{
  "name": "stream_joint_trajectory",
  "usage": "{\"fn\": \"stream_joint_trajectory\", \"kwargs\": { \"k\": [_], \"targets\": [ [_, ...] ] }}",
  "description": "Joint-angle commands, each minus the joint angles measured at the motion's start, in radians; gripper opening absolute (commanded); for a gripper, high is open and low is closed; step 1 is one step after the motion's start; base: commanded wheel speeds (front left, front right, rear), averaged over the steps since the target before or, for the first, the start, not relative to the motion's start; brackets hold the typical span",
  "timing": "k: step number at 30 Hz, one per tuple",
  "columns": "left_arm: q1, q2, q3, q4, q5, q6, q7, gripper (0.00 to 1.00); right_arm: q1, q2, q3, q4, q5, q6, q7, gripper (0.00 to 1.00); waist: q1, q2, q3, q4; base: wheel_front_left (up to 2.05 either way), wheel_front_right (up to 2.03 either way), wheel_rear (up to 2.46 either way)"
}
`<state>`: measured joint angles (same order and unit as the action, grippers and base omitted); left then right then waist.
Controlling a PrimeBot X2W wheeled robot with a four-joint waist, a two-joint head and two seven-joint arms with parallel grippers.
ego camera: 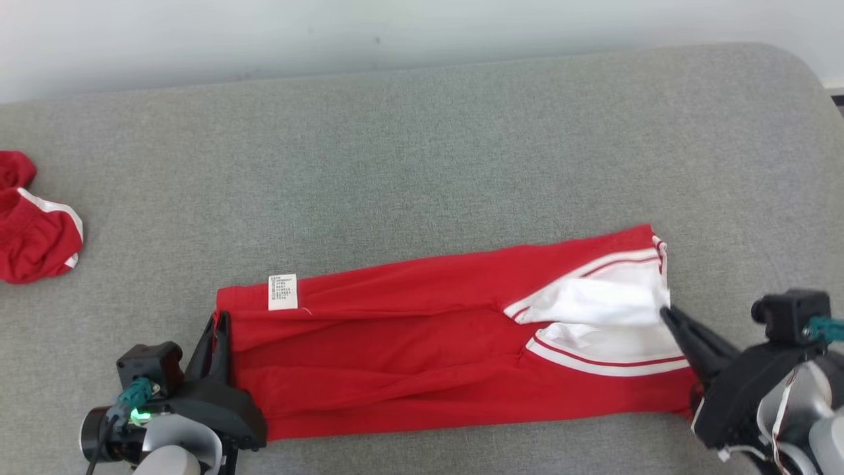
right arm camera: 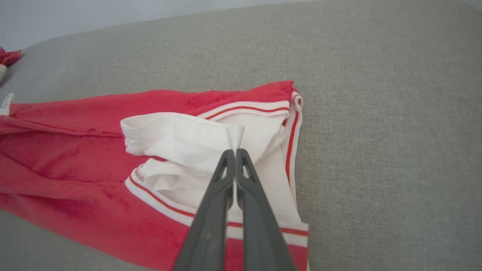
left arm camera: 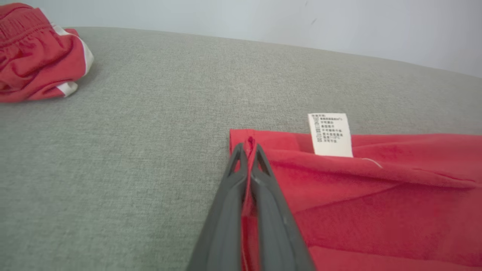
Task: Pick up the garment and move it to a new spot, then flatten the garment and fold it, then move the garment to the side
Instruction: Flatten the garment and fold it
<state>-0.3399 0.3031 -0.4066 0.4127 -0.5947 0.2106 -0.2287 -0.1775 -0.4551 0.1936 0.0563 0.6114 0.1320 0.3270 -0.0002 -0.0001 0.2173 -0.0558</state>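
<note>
Head view | garment (ego camera: 409,343) lies stretched lengthwise on grey worktop (ego camera: 461,132), near front edge | left end effector (ego camera: 221,320) pinched shut on its label-end corner, right end effector (ego camera: 664,311) pinched on white lining opposite: likely to hold it taut for folding | red, white-striped hem, mild creases

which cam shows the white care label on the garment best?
Left wrist view: the care label is close, whole, with its print lines visible. Head view shows the label small; right wrist view catches a sliver at the left edge.
</note>
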Motion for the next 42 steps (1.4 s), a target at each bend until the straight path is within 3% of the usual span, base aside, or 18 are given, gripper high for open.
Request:
{"fn": "stream_joint_trajectory", "kwargs": {
  "k": [1, 2, 3, 4, 5, 6, 10, 14, 20, 26, 34, 42],
  "targets": [
    [0.017, -0.005, -0.002, 0.006, 0.002, -0.003, -0.009, 0.27, 0.030, 0.009, -0.020, -0.014, -0.021, -0.002, 0.020, 0.00, 0.0002, 0.0001, -0.008, 0.001, 0.00, 0.00, 0.00],
    [0.021, -0.006, -0.003, 0.009, 0.001, -0.005, -0.011, 0.72, 0.043, 0.016, -0.027, -0.020, -0.030, -0.002, 0.032, 0.00, 0.0002, 0.0001, -0.010, 0.000, 0.00, 0.00, 0.00],
    [0.022, -0.007, -0.001, 0.012, -0.002, -0.005, -0.012, 1.00, 0.056, 0.027, -0.037, -0.021, -0.034, -0.002, 0.046, 0.00, 0.0002, 0.0001, -0.012, -0.001, 0.00, 0.00, 0.00],
    [0.023, -0.009, 0.001, 0.014, -0.004, -0.007, -0.015, 1.00, 0.065, 0.035, -0.041, -0.024, -0.041, -0.002, 0.057, 0.00, 0.0002, 0.0001, -0.013, -0.002, 0.00, 0.00, 0.00],
    [0.025, -0.012, 0.005, 0.015, -0.005, -0.010, -0.019, 1.00, 0.071, 0.042, -0.043, -0.025, -0.045, -0.002, 0.070, 0.65, 0.0002, 0.0001, -0.015, -0.003, 0.00, 0.00, 0.00],
    [0.030, -0.018, 0.014, 0.015, -0.013, -0.009, -0.022, 1.00, 0.078, 0.047, -0.044, -0.026, -0.053, -0.002, 0.081, 1.00, 0.0002, 0.0001, -0.017, -0.003, 0.00, 0.00, 0.00],
    [0.061, -0.033, 0.063, -0.014, 0.001, -0.002, -0.035, 1.00, 0.098, 0.063, -0.052, -0.023, -0.082, -0.002, 0.109, 1.00, 0.0002, 0.0001, -0.029, -0.005, 0.00, 0.00, 0.00],
    [0.100, -0.065, 0.149, -0.117, 0.044, -0.025, -0.036, 1.00, 0.107, 0.081, -0.073, -0.023, -0.089, -0.002, 0.131, 1.00, 0.0002, 0.0001, -0.040, -0.001, 0.00, 0.00, 0.00],
    [0.225, -0.160, 0.318, -0.289, 0.187, -0.119, -0.036, 1.00, 0.080, 0.106, -0.133, -0.026, -0.091, -0.002, 0.177, 1.00, 0.0002, 0.0001, -0.065, 0.004, 0.00, 0.00, 0.00],
    [0.308, -0.232, 0.427, -0.356, 0.283, -0.217, -0.036, 1.00, 0.011, 0.140, -0.188, 0.023, -0.112, -0.002, 0.246, 1.00, 0.0002, 0.0001, -0.088, 0.017, 0.00, 0.00, 0.00],
    [0.345, -0.252, 0.461, -0.334, 0.344, -0.279, -0.036, 1.00, -0.080, 0.176, -0.210, 0.163, -0.162, -0.002, 0.263, 1.00, 0.0002, 0.0001, -0.083, 0.056, 0.00, 0.00, 0.00],
    [0.328, -0.252, 0.434, -0.320, 0.340, -0.273, -0.036, 1.00, -0.145, 0.211, -0.271, 0.342, -0.229, -0.002, 0.215, 1.00, 0.0002, 0.0001, -0.054, 0.102, 0.00, 0.00, 0.00]
  ]
}}
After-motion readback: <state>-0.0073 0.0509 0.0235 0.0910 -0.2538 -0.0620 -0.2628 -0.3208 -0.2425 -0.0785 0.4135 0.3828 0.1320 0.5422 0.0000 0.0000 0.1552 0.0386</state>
